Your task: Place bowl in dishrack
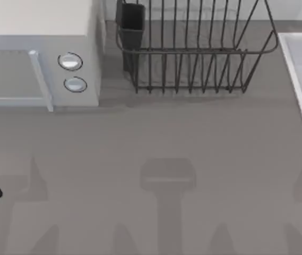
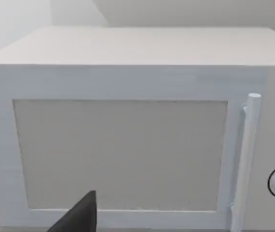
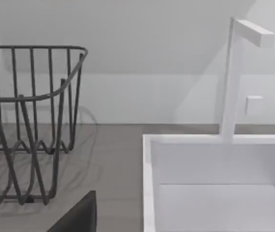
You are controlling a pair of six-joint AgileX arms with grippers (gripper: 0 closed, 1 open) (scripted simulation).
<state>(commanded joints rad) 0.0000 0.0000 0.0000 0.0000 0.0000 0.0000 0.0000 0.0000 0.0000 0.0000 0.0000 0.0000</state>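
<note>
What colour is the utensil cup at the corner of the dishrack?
Dark grey, nearly black; the utensil cup on the dishrack shows best in the top view.

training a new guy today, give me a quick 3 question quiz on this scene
1. True or false: the dishrack holds a bowl.
2. What stands on the top view's left side of the dishrack? A) microwave B) kettle C) toaster
3. Fill in: the microwave door is ____.

Key: 1 false, no bowl can be seen in the rack. 2 A. 3 shut, as the left wrist view shows, handle beside two knobs.
</note>
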